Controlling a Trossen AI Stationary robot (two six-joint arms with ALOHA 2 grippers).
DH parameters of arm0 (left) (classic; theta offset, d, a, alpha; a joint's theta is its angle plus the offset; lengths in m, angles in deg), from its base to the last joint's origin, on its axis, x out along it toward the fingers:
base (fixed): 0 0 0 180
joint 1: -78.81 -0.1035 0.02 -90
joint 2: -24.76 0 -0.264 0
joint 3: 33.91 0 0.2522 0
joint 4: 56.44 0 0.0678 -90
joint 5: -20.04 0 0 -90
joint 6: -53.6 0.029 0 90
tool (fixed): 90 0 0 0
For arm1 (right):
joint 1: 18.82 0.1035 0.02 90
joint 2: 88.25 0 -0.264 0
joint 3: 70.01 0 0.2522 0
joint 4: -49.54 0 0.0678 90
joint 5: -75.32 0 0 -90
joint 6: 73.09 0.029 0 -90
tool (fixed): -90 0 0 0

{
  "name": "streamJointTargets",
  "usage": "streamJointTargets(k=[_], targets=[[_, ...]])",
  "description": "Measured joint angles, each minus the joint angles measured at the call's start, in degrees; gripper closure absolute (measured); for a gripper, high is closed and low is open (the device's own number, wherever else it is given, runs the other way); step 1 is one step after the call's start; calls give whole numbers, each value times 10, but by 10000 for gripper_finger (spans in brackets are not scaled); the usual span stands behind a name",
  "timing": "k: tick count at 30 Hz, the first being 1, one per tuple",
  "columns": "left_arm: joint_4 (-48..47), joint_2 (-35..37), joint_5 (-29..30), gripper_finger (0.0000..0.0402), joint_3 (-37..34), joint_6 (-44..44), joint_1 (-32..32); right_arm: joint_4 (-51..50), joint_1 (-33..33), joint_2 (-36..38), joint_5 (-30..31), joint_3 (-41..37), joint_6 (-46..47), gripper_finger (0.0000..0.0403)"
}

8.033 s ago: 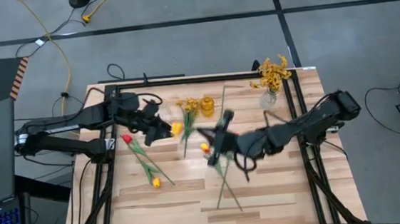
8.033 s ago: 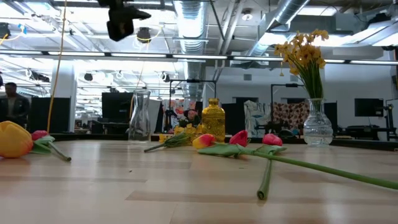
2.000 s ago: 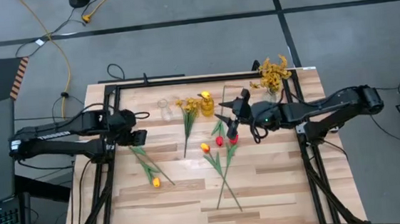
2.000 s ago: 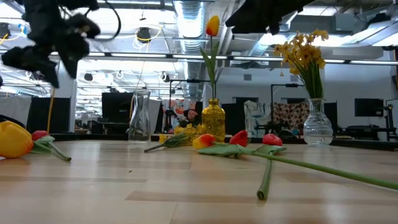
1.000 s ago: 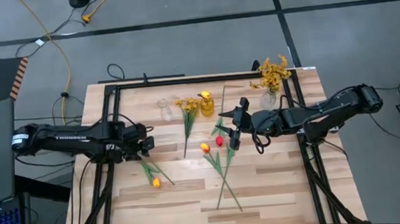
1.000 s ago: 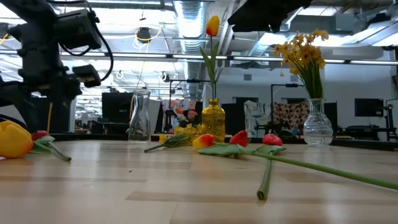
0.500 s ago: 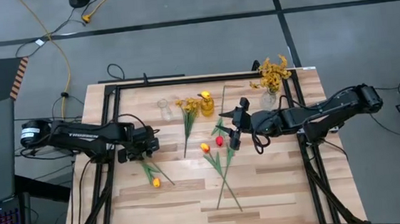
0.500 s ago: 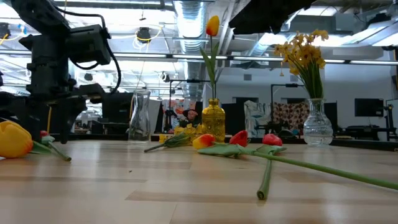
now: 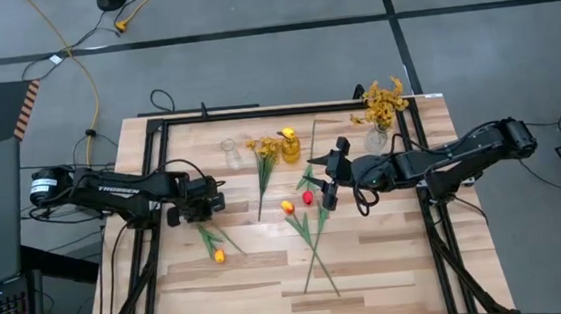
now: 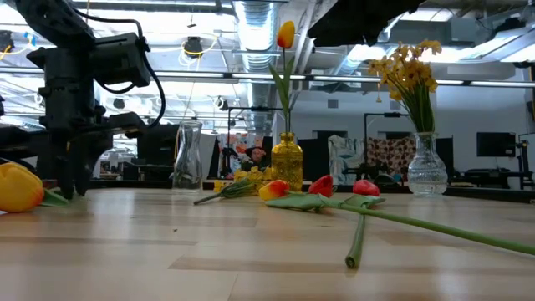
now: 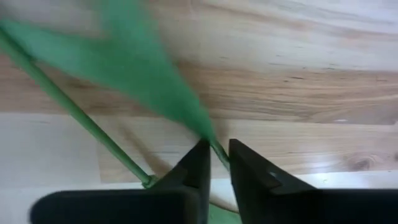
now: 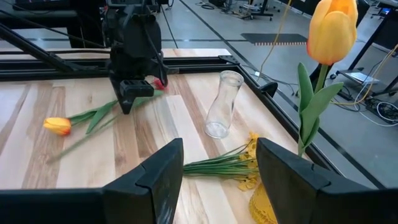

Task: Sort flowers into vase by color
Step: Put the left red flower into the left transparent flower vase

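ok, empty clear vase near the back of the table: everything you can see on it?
The clear vase is a small, see-through glass bottle shape: wide base, narrower neck, open flared mouth. It stands upright and empty on the wooden table near the back edge, on the left arm's side of the amber vase. Nothing touches it; the yellow spray lies on the wood beside its base. Left gripper works farther forward, away from it.
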Motion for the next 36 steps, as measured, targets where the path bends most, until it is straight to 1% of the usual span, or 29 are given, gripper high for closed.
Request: streamJointTargets(k=[2, 4, 12, 24, 30, 32, 36], targets=[[0, 0, 1, 385, 0, 10, 0, 0, 0, 0, 0, 0, 0, 173], [0, 0, 3, 396, 0, 15, 0, 0, 0, 0, 0, 0, 0, 173], [8, 0, 8, 400, 0, 47, 0, 0, 0, 0, 0, 0, 0, 173], [139, 0, 29, 401, 0, 123, 0, -9, 0, 0, 0, 0, 0, 173], [184, 3, 31, 401, 0, 141, 0, -12, 0, 0, 0, 0, 0, 173], [191, 12, 42, 401, 0, 149, 0, -12, 0, 0, 0, 0, 0, 173], [194, 54, 95, 401, 0, 155, 13, -12, 0, 0, 0, 0, 0, 173]])
